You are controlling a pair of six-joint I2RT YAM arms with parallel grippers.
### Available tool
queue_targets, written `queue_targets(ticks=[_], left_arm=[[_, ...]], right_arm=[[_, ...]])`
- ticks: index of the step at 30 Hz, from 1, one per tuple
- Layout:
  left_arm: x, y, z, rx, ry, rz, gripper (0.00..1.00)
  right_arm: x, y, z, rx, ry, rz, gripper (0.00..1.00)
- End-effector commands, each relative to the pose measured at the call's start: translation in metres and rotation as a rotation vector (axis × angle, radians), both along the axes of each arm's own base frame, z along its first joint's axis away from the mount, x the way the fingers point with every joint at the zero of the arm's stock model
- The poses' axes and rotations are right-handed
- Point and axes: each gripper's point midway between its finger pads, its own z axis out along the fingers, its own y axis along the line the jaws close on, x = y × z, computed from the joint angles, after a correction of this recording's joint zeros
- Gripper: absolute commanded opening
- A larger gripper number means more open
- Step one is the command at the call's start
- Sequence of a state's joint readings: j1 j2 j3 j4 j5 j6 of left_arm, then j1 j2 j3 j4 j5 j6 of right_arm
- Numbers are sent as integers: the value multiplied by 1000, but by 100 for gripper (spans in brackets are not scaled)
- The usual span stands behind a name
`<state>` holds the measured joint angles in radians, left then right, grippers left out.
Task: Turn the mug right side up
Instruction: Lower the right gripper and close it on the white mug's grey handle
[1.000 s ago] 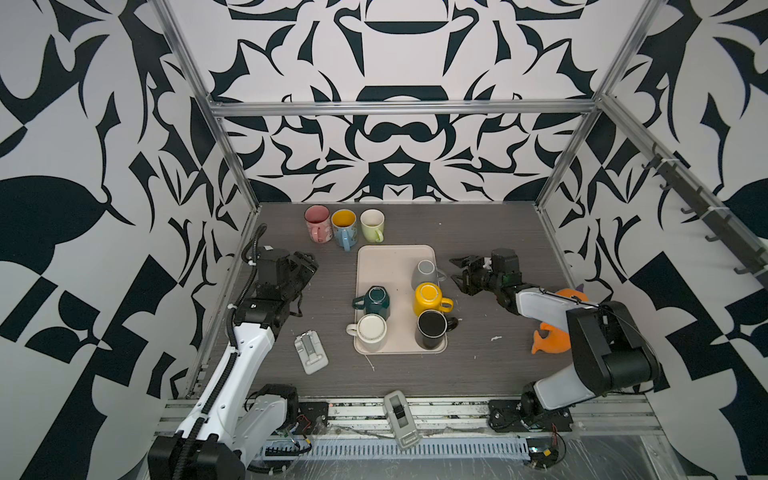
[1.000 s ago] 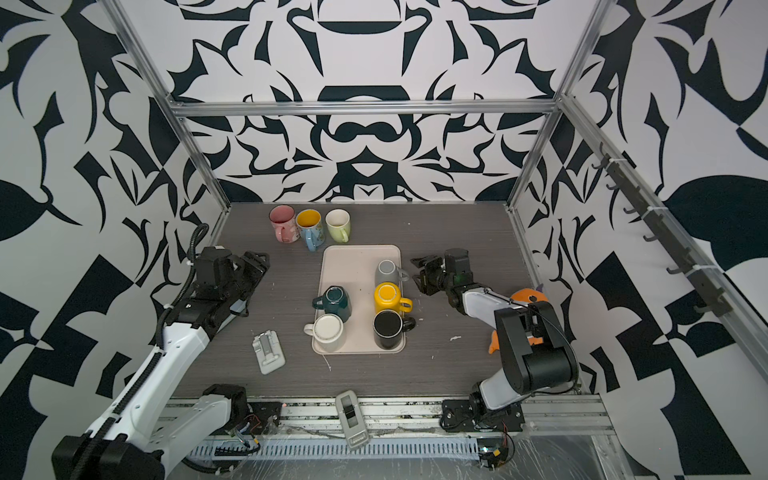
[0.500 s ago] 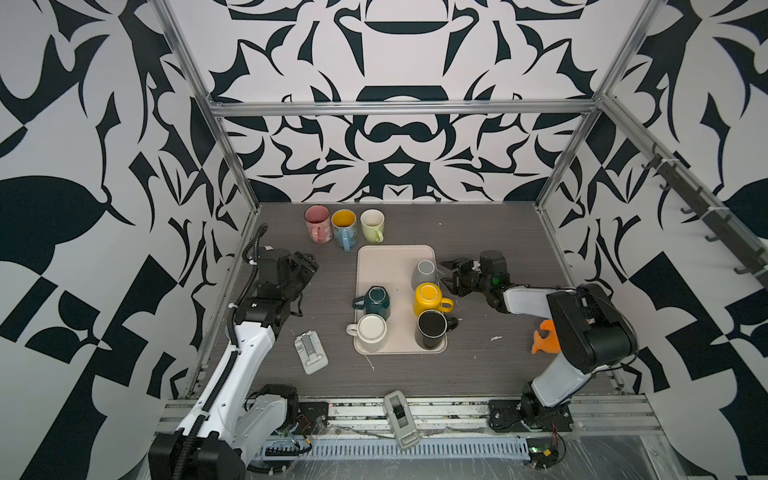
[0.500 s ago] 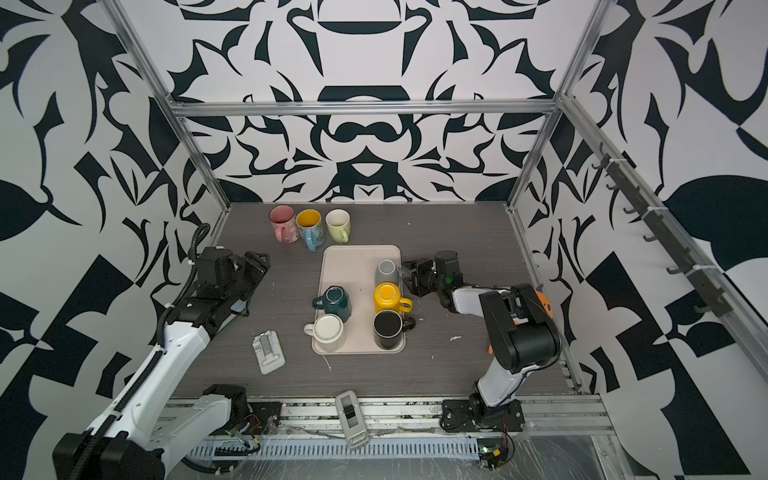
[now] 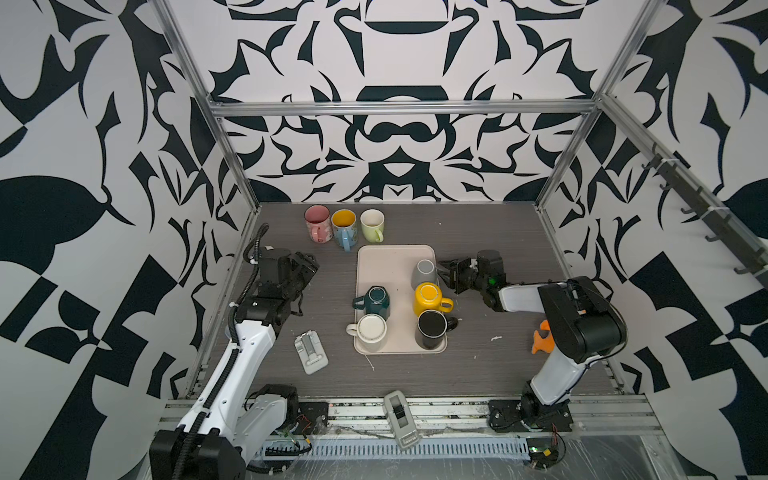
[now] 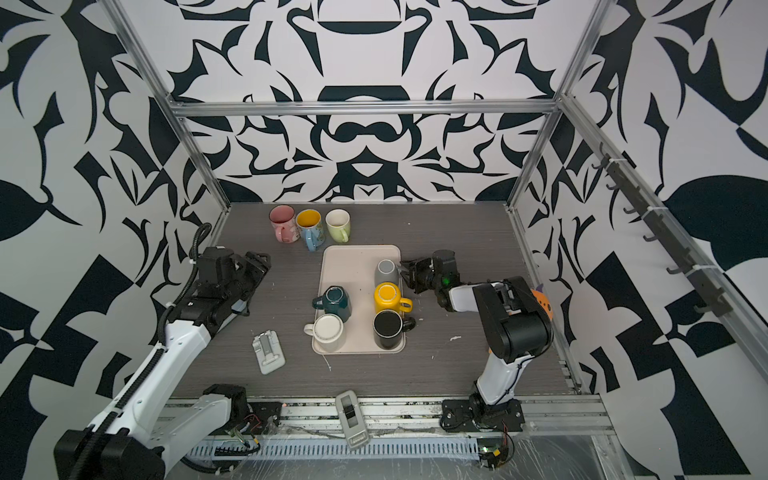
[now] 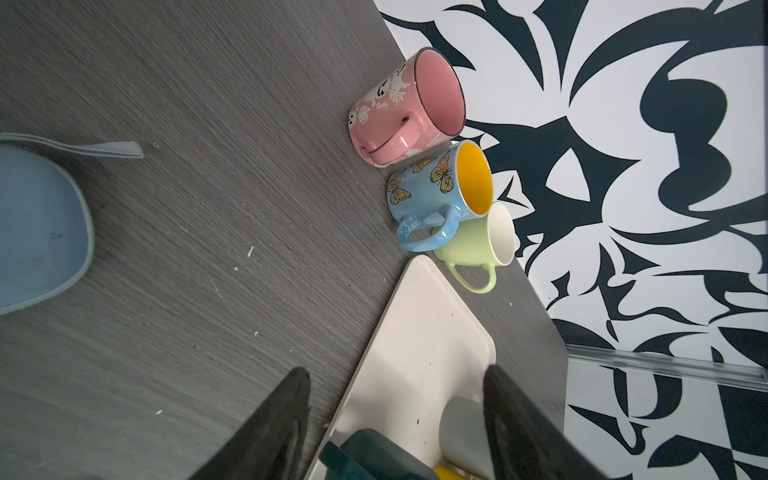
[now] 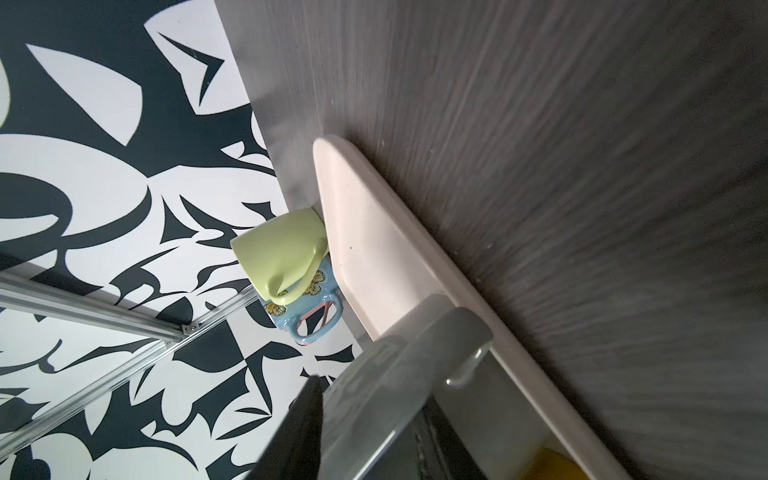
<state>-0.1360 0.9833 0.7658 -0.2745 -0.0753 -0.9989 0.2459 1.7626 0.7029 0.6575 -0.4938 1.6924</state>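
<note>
Five mugs are seen on the tray point(image 5: 395, 248) in both top views. The grey mug point(image 5: 424, 272) is set base up at the tray's far right corner, just behind the yellow mug point(image 5: 430, 297). The right gripper point(image 5: 443, 271) is laid low and level at the grey mug's outer side, with its tips at the wall. Whether the jaws are closed on the mug cannot be told from above. The left gripper point(image 5: 311, 265) is held over bare table, off the tray.

From the left wrist, that gripper's jaws are shown wide apart and empty. The grey mug point(image 7: 461, 428) is partly covered by one finger point(image 7: 519, 424).

From the right wrist, the grey mug point(image 8: 386, 395) is shown close up, its wall glossy and its handle point(image 8: 469, 365) turned toward the tray's rim point(image 8: 415, 270). One finger point(image 8: 299, 432) is laid alongside the wall. The other finger can be made out too, but a grip is not confirmed.

The mug is judged rigid, glazed and therefore slippery, moderately heavy, and breakable if dropped. A firm hold across the wall at mid-height is advised, clear of the handle, since a half turn must be carried without slip
</note>
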Motion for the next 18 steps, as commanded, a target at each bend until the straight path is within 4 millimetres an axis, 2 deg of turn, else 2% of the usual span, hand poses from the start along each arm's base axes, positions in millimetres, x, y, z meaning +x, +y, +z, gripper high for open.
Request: queue_targets(ticks=[1,18], left_arm=[[2,1,3,5,8,8,69],[2,2,4,13,12,9,69]], right_arm=[[20,5,30,33,-110,-10,38],[39,11,25,50,-127,-9,37]])
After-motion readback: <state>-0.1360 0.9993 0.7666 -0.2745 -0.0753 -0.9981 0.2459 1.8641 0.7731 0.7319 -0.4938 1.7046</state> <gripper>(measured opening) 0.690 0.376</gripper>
